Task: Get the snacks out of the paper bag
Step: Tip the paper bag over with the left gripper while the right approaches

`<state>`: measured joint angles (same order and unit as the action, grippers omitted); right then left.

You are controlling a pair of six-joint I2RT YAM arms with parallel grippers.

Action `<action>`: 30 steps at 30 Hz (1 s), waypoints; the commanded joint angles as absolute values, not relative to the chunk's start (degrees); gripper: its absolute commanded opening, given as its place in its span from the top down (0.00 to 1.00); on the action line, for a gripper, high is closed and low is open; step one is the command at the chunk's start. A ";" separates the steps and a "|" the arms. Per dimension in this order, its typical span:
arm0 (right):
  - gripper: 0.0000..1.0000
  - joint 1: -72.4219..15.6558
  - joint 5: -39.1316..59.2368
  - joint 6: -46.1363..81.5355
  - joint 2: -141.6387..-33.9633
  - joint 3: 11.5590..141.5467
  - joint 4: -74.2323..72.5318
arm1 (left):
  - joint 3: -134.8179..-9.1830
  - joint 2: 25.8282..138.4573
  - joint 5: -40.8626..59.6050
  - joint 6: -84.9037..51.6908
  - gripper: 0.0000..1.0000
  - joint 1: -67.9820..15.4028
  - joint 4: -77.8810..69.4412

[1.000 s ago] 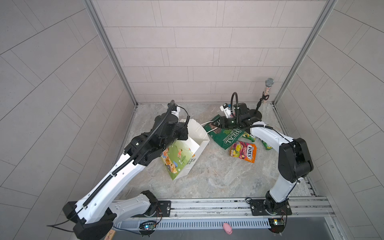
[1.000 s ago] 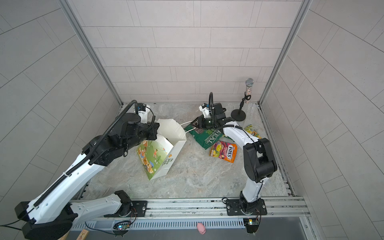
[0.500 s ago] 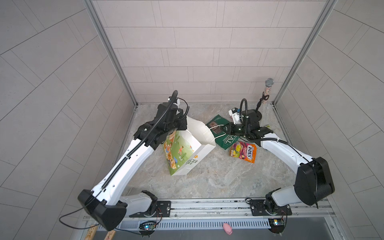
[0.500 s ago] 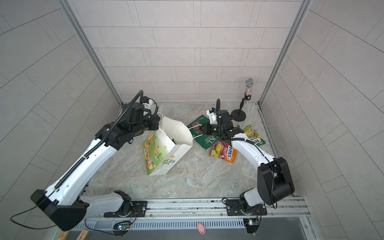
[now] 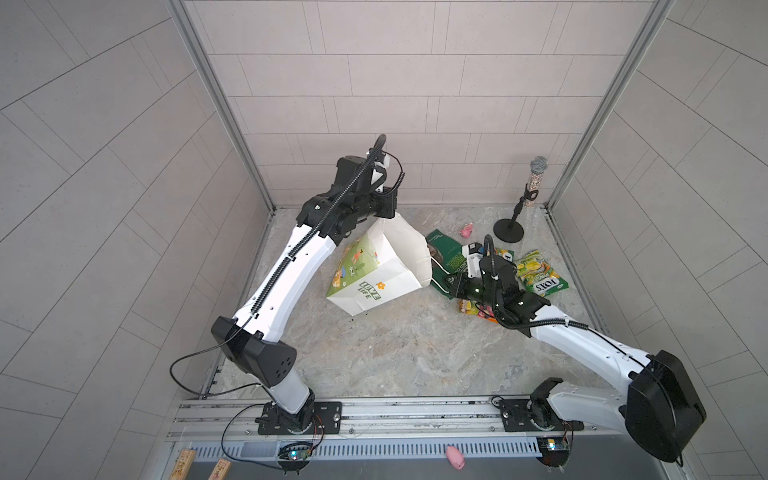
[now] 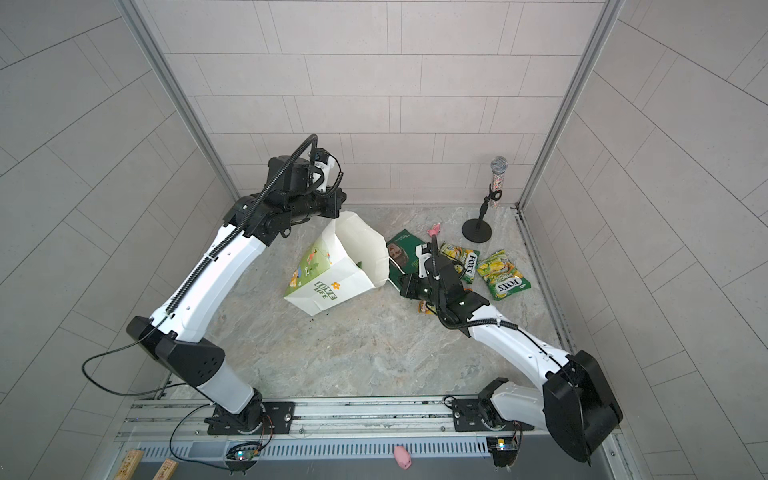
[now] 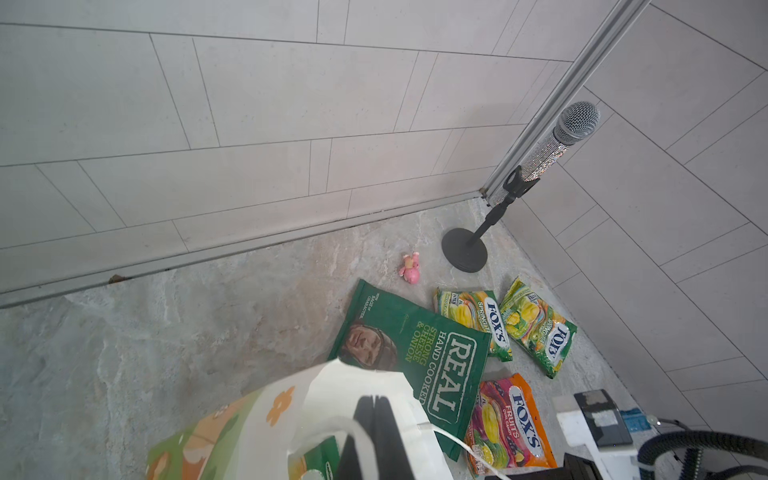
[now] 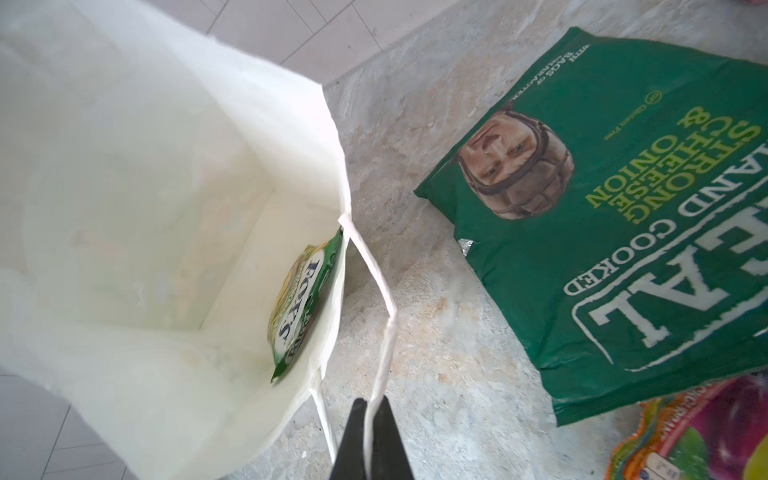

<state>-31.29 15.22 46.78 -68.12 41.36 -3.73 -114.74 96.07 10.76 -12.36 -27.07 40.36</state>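
Crisp bag (image 7: 415,357) and three sweet packets (image 7: 536,328) lie out on the table (image 5: 395,353) beside the tilted paper bag (image 5: 374,270) — a fourth sweet packet (image 8: 301,307) is left inside — left gripper (image 7: 376,415) clamped on its rim, right gripper (image 8: 370,419) on its cord handle (image 8: 380,316).

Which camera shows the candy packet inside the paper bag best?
The right wrist view: it looks straight into the paper bag, showing the FOX'S packet. The left wrist view shows a green sliver; a top view, a speck.

left gripper (image 7: 374,401): pinching paper bag (image 7: 274,440) rim | REAL crisp bag (image 7: 419,353): on floor (image 7: 187,332)
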 commanded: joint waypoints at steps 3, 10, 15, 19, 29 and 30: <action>1.00 -35.54 9.23 50.58 -70.12 40.96 -8.94 | -118.27 97.34 15.64 -9.31 1.00 -26.93 43.26; 1.00 -40.00 9.92 52.00 -75.19 36.93 -11.83 | -101.13 89.78 19.85 -9.16 1.00 -29.45 43.32; 0.94 -42.54 4.42 51.55 -71.90 30.28 -10.10 | -90.83 82.21 19.75 -9.61 1.00 -31.89 44.56; 0.68 -42.67 0.77 49.48 -66.52 27.16 -3.87 | -85.60 77.55 18.85 -12.66 1.00 -34.30 45.06; 0.51 -42.62 -1.90 44.41 -48.75 29.39 5.08 | -78.46 72.62 9.66 -27.10 1.00 -40.79 34.11; 0.51 -42.56 0.59 45.10 -49.04 29.58 3.34 | -77.59 72.46 8.44 -28.64 1.00 -41.65 32.79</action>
<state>-42.59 -0.78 45.87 -49.19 28.77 3.05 -79.09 73.52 12.99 -22.48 -40.07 38.22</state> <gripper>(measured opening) 0.491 0.039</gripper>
